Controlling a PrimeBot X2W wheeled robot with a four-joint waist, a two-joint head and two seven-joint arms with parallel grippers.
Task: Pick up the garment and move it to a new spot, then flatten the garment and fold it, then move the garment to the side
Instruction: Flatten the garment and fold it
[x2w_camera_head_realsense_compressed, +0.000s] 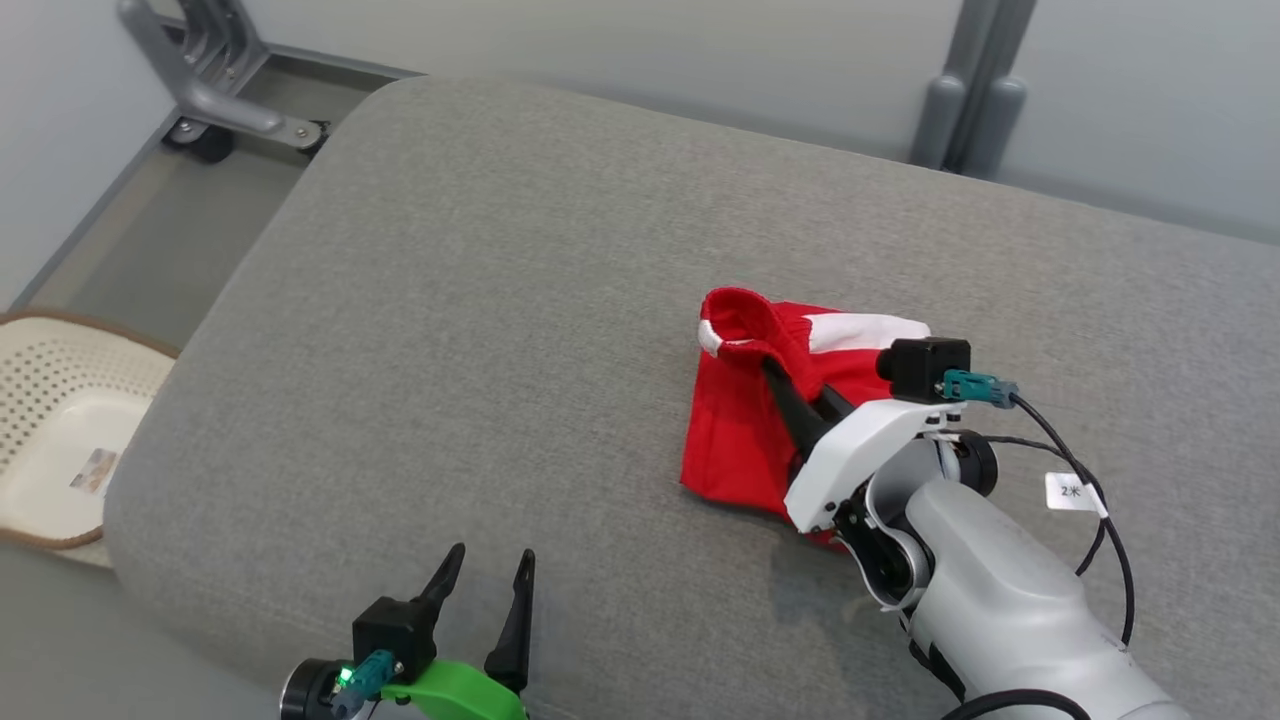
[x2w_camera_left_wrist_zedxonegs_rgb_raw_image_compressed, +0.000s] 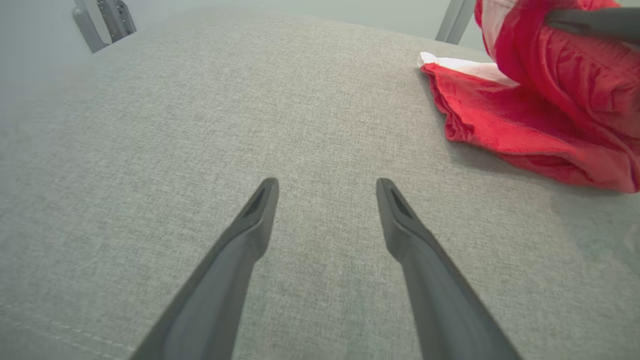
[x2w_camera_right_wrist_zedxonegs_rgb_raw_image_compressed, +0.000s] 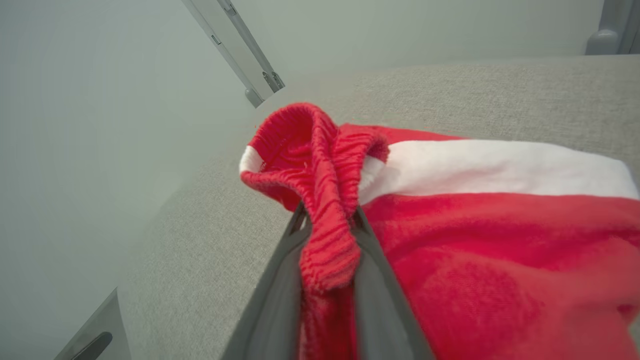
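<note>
The red fleece garment with a white band (x2w_camera_head_realsense_compressed: 745, 440) lies right of centre on the grey woven-fabric padded surface (x2w_camera_head_realsense_compressed: 500, 300), well apart from the left tool (x2w_camera_left_wrist_zedxonegs_rgb_raw_image_compressed: 327, 186), which hangs with its fingers spread wide and nothing between them above bare cloth near the robot's edge. The right tool (x2w_camera_right_wrist_zedxonegs_rgb_raw_image_compressed: 328, 215) is pinched narrow on the garment's ribbed red hem (x2w_camera_right_wrist_zedxonegs_rgb_raw_image_compressed: 325, 150), one corner raised in a peak while the rest rests on the surface.

This looks like the spreading step. A good pull would be low and slow, away from the bunched body, so the cloth drags flat rather than lifting (a high lift would only fold it over itself); the left tool could take the opposite corner.

The white band (x2w_camera_right_wrist_zedxonegs_rgb_raw_image_compressed: 500, 167) runs along the far edge, rightwards from the pinched corner, and the red body falls towards the robot. The long axis seems to follow that band, though the bunching leaves it uncertain
</note>
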